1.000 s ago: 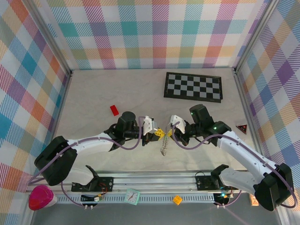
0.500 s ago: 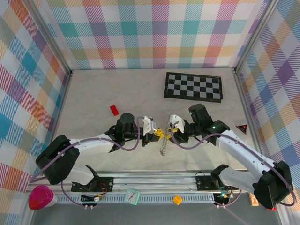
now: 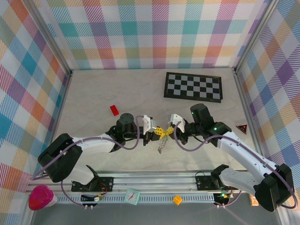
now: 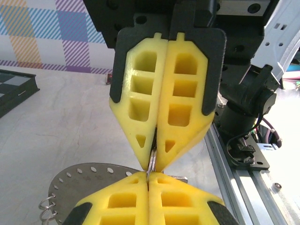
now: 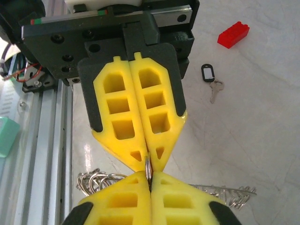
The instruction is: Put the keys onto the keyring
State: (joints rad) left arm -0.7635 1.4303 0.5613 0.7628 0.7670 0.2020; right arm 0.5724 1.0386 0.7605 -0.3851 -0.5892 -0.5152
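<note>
Key, seemingly black-headed, near red block

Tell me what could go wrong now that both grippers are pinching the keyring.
1. The left gripper and right gripper are shut tip to tip on one thin bit of the keyring, the rest hanging loose; an uneven pull could slip it free.
2. The black-headed key lies apart on the table; fetching it frees one gripper, so the ring may swing.
</note>
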